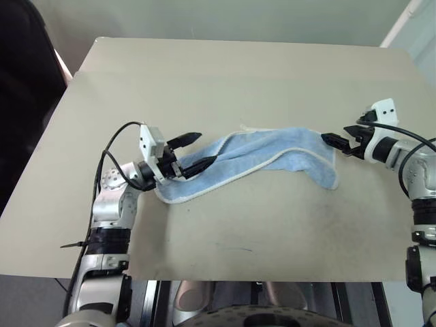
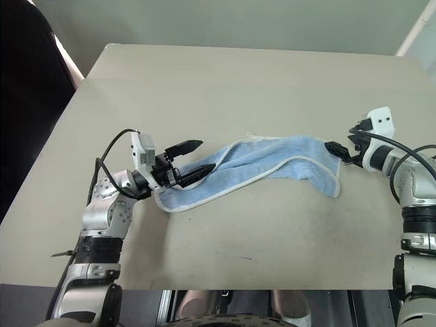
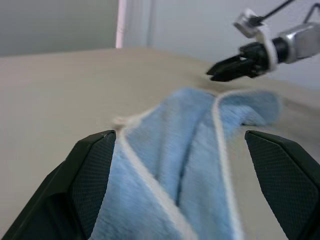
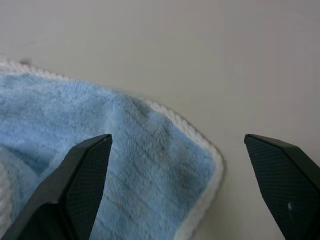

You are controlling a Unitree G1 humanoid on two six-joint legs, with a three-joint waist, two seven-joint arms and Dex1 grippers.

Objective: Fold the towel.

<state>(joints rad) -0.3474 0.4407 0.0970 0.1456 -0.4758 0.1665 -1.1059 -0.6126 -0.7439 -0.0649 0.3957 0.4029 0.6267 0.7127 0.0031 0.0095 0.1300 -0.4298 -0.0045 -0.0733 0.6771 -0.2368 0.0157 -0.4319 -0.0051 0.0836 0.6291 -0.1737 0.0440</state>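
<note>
Currently, you see the towel [image 1: 252, 161] lying rumpled on the table [image 1: 225, 75]. Left pincer [image 1: 193, 151] stands wide open over its left end; right pincer [image 1: 338, 139] wide open beside its right end, holding nothing.

Soft, even light falls over the bench [image 1: 225, 75], bright enough to show its beige surface without glare or hot spots. Shadows are faint: a thin, diffuse one hugs the near edge of the towel [image 1: 272, 153], and none has a hard outline. The far left of both eye views drops into deep darkness. In the head views everything stays reasonably sharp, with a slight softness overall. In the left wrist view the towel's nearest folds are blurred, and the right gripper [image 3: 225, 71] in the distance is soft too. The right wrist view shows the terry weave fairly clearly, while the black fingers [image 4: 82, 175] in the foreground look slightly soft.
</note>
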